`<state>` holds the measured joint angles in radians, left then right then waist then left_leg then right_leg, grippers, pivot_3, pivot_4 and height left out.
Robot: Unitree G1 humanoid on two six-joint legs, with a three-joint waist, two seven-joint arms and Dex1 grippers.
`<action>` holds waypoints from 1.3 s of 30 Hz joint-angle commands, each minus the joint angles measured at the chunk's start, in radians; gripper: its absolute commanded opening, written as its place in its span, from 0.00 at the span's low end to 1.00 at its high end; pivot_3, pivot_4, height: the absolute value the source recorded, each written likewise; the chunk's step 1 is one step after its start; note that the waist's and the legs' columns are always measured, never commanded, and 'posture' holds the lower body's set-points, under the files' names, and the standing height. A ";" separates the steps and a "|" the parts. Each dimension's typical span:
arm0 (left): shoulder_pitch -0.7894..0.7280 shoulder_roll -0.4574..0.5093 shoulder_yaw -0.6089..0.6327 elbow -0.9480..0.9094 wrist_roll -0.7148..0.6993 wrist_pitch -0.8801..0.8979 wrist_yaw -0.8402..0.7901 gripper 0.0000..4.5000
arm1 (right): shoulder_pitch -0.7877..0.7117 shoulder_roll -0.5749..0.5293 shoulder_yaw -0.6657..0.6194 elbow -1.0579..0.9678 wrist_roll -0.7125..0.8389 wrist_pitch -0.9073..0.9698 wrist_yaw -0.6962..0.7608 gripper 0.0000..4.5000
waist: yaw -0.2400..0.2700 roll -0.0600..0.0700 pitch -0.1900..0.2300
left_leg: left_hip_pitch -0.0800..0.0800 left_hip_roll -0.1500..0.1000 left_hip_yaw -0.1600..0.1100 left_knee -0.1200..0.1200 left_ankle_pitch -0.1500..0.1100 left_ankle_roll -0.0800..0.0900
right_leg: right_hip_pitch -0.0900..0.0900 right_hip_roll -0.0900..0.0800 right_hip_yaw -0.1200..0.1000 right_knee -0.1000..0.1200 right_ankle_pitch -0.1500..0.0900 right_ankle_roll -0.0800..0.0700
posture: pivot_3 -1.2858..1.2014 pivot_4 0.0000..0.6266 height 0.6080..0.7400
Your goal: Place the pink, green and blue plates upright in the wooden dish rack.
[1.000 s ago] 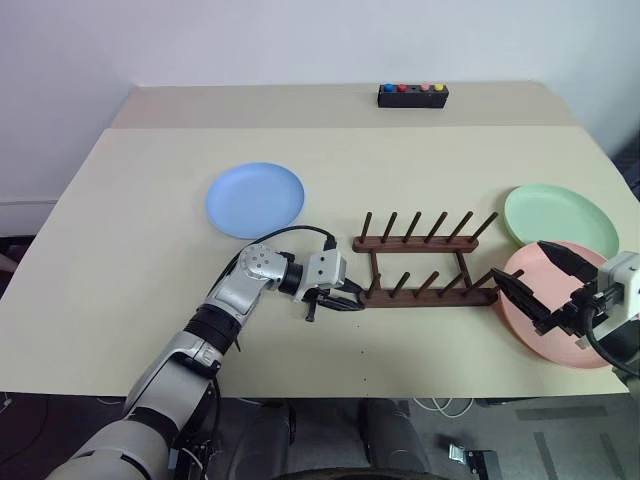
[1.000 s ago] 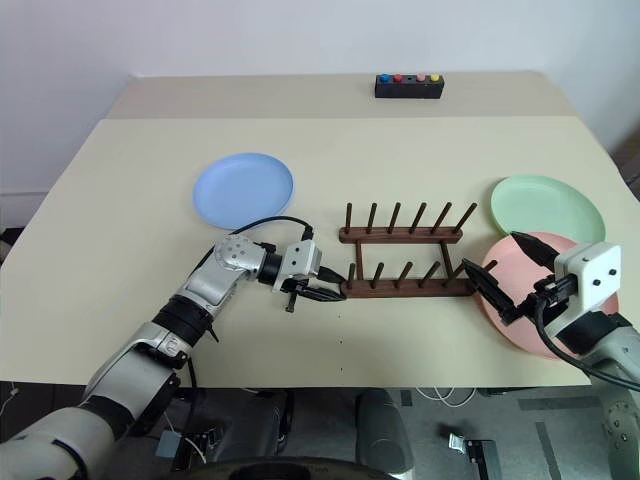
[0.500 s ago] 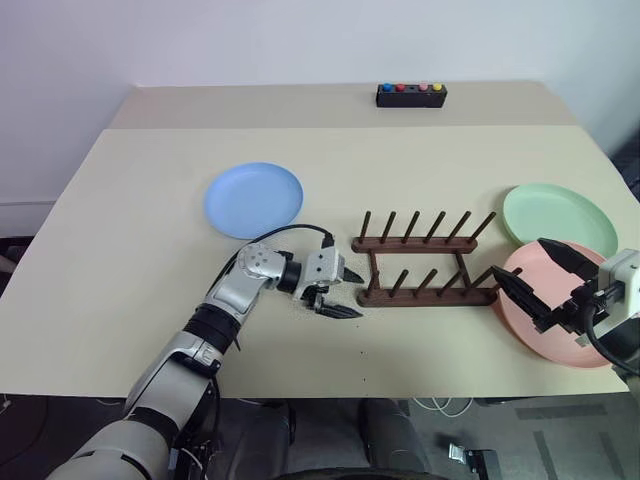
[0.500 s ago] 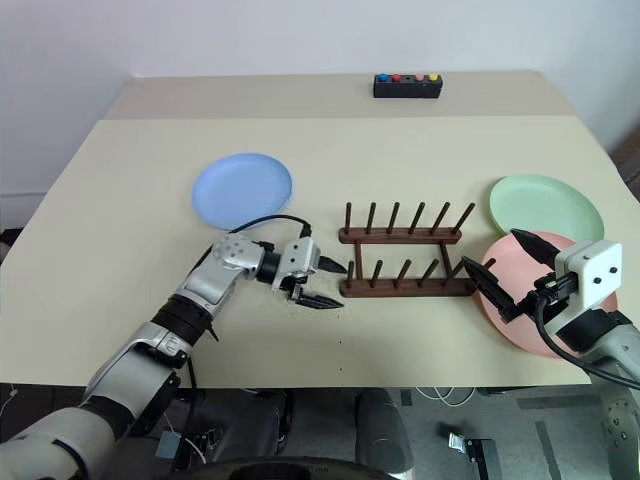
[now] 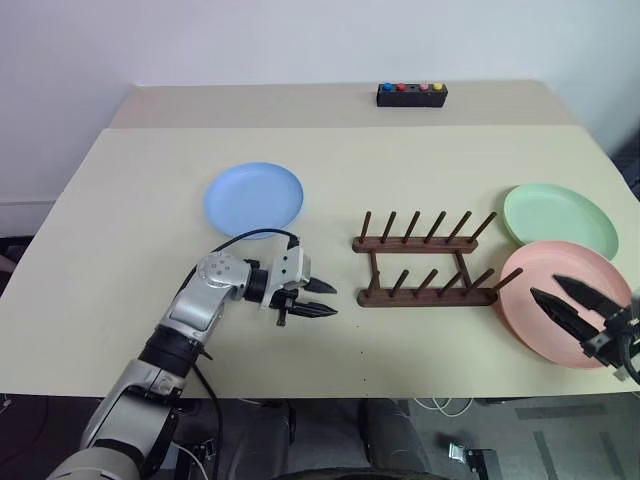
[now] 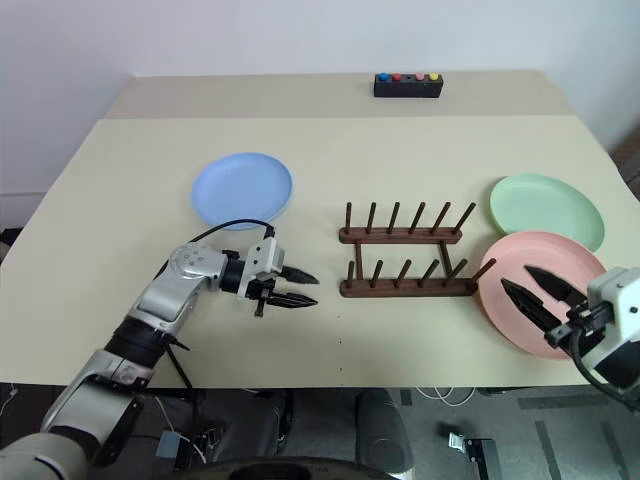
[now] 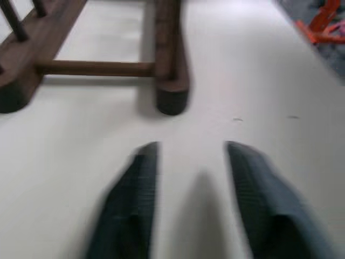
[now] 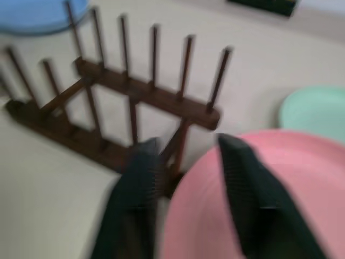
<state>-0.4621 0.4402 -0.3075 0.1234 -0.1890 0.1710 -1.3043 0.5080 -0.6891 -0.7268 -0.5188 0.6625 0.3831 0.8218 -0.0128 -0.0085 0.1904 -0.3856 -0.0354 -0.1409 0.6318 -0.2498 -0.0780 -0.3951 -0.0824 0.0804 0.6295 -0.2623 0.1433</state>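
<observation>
The table carries all items. The pink plate lies flat at the right, beside the green plate; the blue plate lies flat at the left. The rack stands empty between them. The head views include a black button box at the far edge. The left wrist view shows the rack's rail end close ahead. The left pincer points level toward the rack, fingers slightly parted, holding nothing. The right pincer hovers over the pink plate, fingers parted, empty.
</observation>
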 commanded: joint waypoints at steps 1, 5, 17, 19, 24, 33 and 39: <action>0.030 -0.007 -0.030 -0.122 -0.026 0.053 0.011 0.00 | 0.032 -0.027 0.031 -0.096 0.018 0.040 0.020 0.00 | 0.000 0.000 0.000 | 0.000 0.000 0.000 0.000 0.000 0.000 | 0.000 0.000 0.000 0.000 0.000 0.000 | 0.52 0.24 1.00; 0.042 -0.015 -0.074 -0.169 -0.004 0.115 0.045 0.00 | 0.054 -0.046 0.109 -0.135 -0.052 0.091 -0.024 0.00 | 0.001 0.000 0.000 | 0.000 0.000 0.000 0.000 0.000 0.000 | 0.000 0.000 0.000 0.000 0.000 0.000 | 0.52 0.24 1.00; 0.016 -0.097 -0.148 -0.133 0.052 0.112 0.163 0.00 | -0.052 -0.036 0.338 -0.073 -0.305 0.150 -0.206 0.00 | 0.002 -0.001 0.000 | -0.001 0.000 0.000 0.001 0.000 0.000 | -0.001 0.000 0.000 -0.001 0.000 -0.001 | 0.52 0.24 1.00; 0.014 -0.108 -0.150 -0.126 0.057 0.110 0.176 0.00 | -0.072 -0.031 0.357 -0.061 -0.322 0.156 -0.219 0.00 | 0.002 -0.001 0.000 | -0.001 0.000 0.000 0.000 0.000 0.000 | -0.001 0.000 0.000 0.000 0.000 -0.001 | 0.52 0.24 1.00; 0.006 -0.129 -0.149 -0.100 0.085 0.090 0.229 0.00 | -0.140 -0.016 0.408 -0.008 -0.355 0.169 -0.249 0.00 | 0.001 0.000 0.000 | -0.002 0.000 0.000 0.001 0.000 0.000 | -0.001 0.000 0.000 0.000 0.000 0.000 | 0.52 0.24 1.00; -0.013 -0.147 -0.133 -0.034 0.115 0.039 0.285 0.00 | -0.212 -0.005 0.444 0.066 -0.392 0.137 -0.257 0.00 | 0.001 -0.001 0.000 | -0.001 0.000 0.000 0.001 0.000 0.000 | -0.001 0.000 0.000 0.000 0.002 0.003 | 0.52 0.24 1.00; -0.042 -0.164 -0.117 0.020 0.122 0.011 0.324 0.00 | -0.255 0.002 0.463 0.094 -0.406 0.118 -0.257 0.00 | 0.000 0.000 0.000 | -0.001 0.000 0.000 0.001 0.000 0.000 | -0.001 0.000 0.000 0.000 0.002 0.003 | 0.52 0.24 1.00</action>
<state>-0.4878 0.2810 -0.4453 0.1423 -0.0723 0.2043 -0.9943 0.2628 -0.6948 -0.2625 -0.4253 0.2613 0.5154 0.5709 -0.0131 -0.0090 0.1905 -0.3868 -0.0355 -0.1409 0.6324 -0.2497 -0.0780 -0.3962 -0.0823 0.0801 0.6295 -0.2607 0.1460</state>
